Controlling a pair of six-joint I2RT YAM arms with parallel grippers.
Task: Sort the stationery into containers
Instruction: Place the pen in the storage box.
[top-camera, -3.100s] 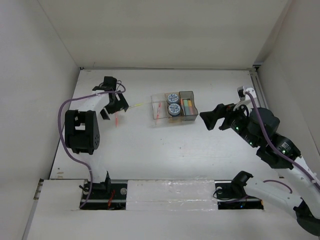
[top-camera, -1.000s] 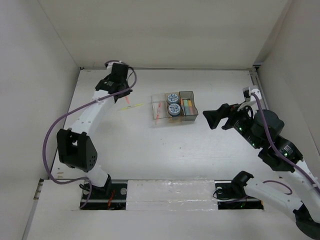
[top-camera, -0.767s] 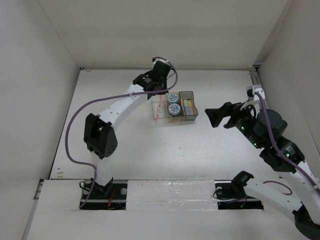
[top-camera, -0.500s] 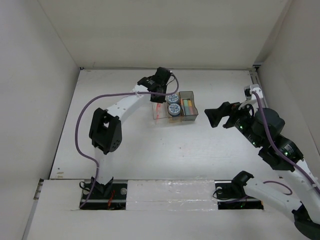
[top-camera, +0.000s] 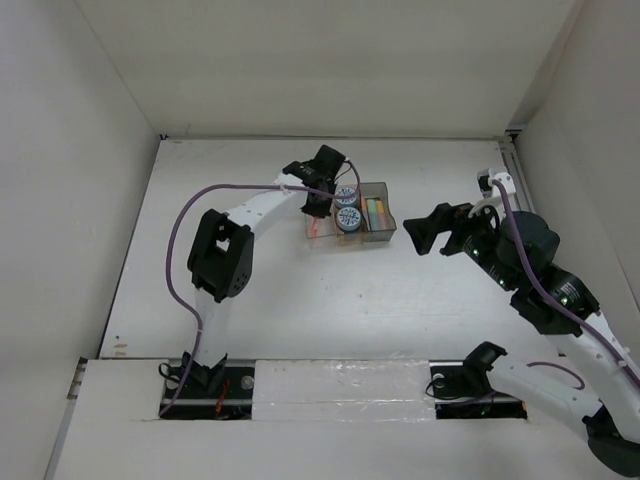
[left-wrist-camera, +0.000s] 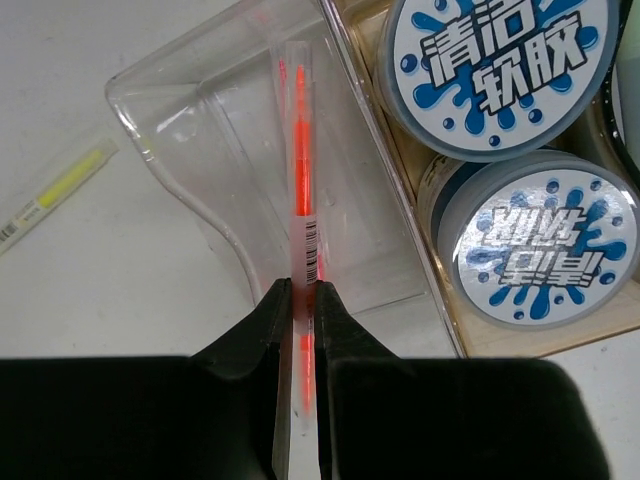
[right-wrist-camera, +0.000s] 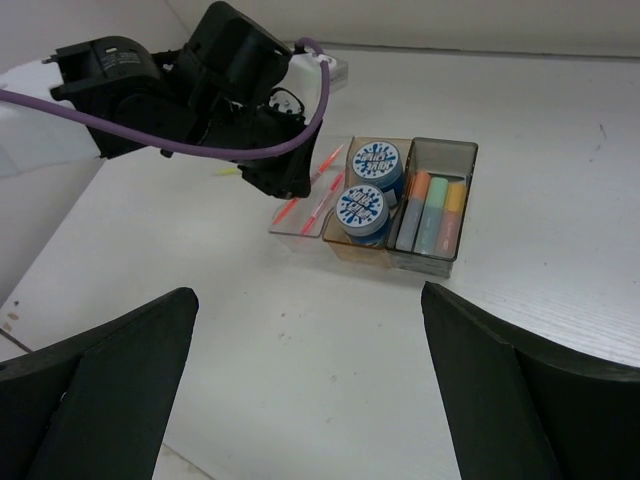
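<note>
- Yellow-green pen (left-wrist-camera: 62, 186): thin, lying loose on the white bench (top-camera: 300, 300), just off the left side of the bins, towards the far edge.
- Left gripper (left-wrist-camera: 300, 300): reached out over the left end of the bin row; its black fingers are pinched tight on a thin pen, with only the barrel's width between them.
- Orange-red pen (left-wrist-camera: 300, 170): clear barrel with a barcode label, clamped in the left gripper. Its free end points into the clear bin; whether it touches the floor of the bin cannot be told.
- Clear bin (left-wrist-camera: 200, 110): leftmost of three bins joined in a row, standing in the far half of the bench, about midway between the left and right edges.
- Amber bin (left-wrist-camera: 520, 337): middle of the row. It holds two round tubs with blue-and-white splash lids, one (left-wrist-camera: 497, 60) beside the other (left-wrist-camera: 535, 250), filling the bin.
- Smoky grey bin (right-wrist-camera: 425, 262): rightmost of the row. It holds three short markers lying side by side: orange (right-wrist-camera: 416, 205), green (right-wrist-camera: 435, 210), yellow-orange (right-wrist-camera: 454, 205).
- Right gripper (top-camera: 420, 232): hovering above the bench near the right edge, well apart from the bins and facing them; fingers spread wide, nothing between them.
</note>
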